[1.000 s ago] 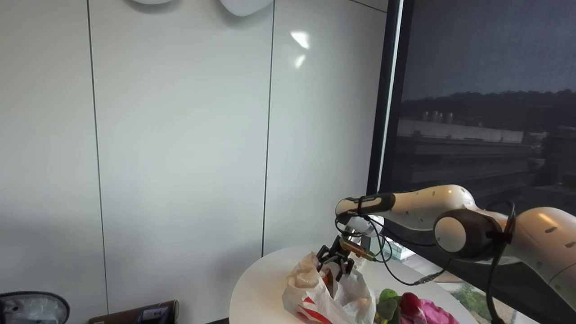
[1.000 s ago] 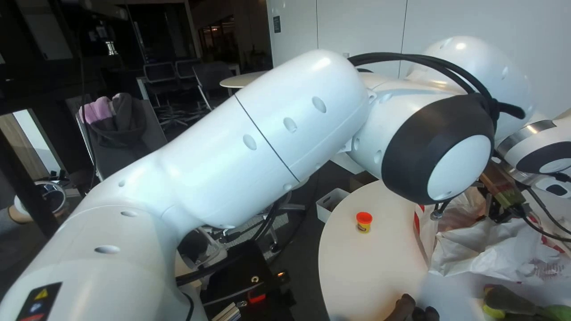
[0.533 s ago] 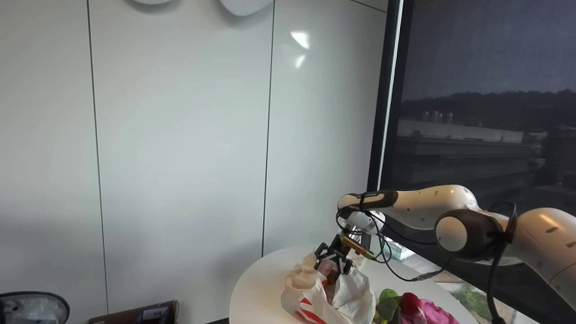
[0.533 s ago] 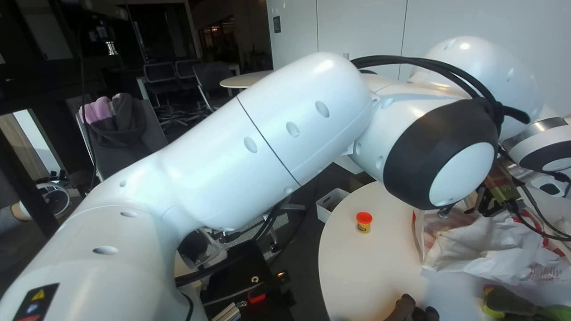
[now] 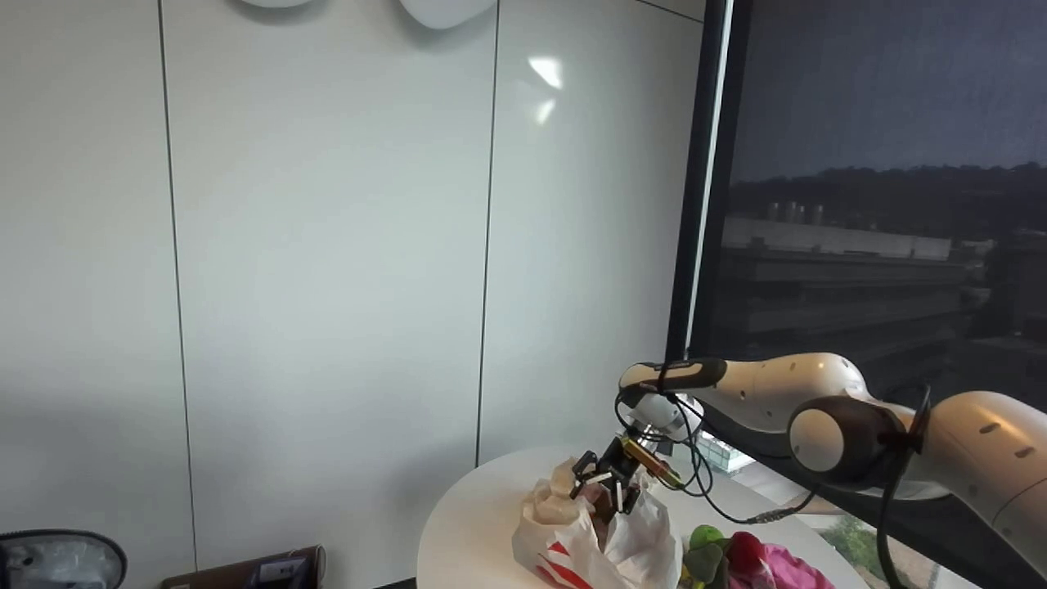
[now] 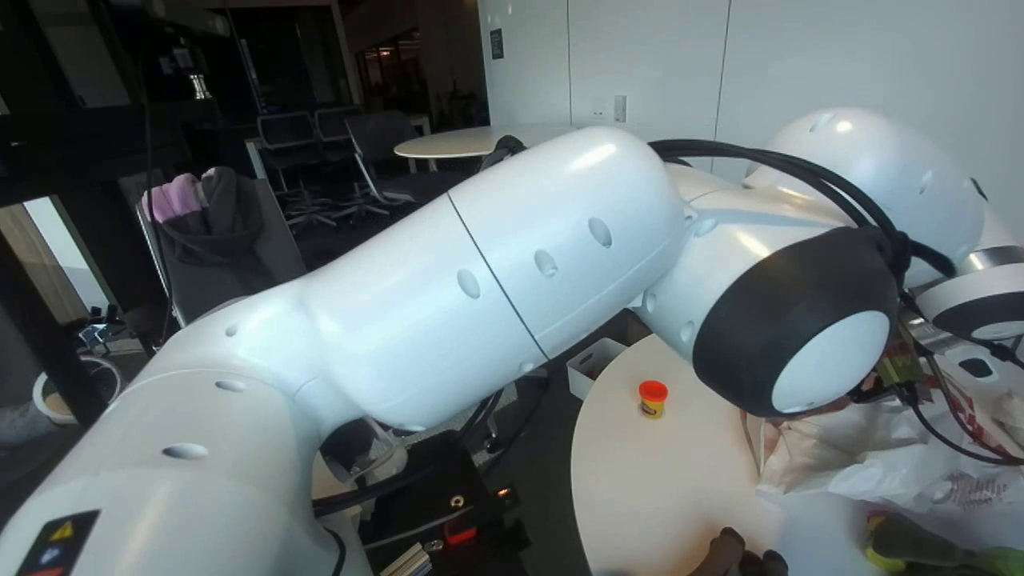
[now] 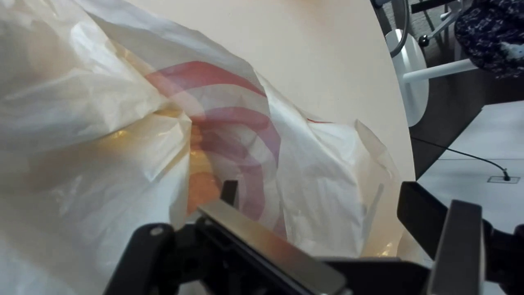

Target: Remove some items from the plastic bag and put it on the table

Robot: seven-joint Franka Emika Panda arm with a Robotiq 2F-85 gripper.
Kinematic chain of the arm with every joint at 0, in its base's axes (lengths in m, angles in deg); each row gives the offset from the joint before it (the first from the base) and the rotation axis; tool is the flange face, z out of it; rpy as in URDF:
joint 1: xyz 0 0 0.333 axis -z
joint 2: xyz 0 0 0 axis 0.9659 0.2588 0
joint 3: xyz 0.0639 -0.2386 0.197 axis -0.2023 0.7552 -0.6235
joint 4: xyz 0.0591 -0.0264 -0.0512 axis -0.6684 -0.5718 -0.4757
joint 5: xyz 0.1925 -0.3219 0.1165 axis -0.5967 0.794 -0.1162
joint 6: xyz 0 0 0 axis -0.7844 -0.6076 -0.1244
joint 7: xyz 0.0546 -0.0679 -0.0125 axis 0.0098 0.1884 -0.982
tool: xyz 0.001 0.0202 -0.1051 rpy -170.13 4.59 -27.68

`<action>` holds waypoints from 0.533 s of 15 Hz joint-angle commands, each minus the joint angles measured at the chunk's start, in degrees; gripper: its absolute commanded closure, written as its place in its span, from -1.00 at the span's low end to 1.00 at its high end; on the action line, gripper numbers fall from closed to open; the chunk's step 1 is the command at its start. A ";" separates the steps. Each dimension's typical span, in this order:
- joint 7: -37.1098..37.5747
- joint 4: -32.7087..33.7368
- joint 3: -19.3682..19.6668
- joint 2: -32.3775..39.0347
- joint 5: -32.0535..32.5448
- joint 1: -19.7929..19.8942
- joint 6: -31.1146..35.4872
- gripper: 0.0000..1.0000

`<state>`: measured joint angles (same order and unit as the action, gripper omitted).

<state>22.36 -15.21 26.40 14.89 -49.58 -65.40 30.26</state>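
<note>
The fingers stand wide apart — at the plastic bag (wrinkled, red-printed) on the table.

The table bears the plastic bag, yellow tub, pink bundle and green thing.

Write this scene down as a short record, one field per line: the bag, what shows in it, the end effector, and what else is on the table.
Container: plastic bag, whitish, crumpled, red markings
Surface: white table, under the bag
Contents: something orange-brown in the wrist view; what it is cannot be told
Robot: end effector open over the bag, nothing visibly gripped; contact with the plastic unclear
Beside the bag: green items, pink-and-red heap
Apart from the bag: red-lidded yellow tub, upright
</note>
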 commanded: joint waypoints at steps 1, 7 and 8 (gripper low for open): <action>-5.63 4.83 -1.64 3.66 -0.92 1.19 2.73 -1.00; -11.43 5.16 -2.62 2.24 -2.03 3.24 3.36 -1.00; -11.46 5.28 -2.29 1.95 -1.72 3.34 3.45 -1.00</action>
<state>12.95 -11.35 25.39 17.36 -50.04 -63.49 33.98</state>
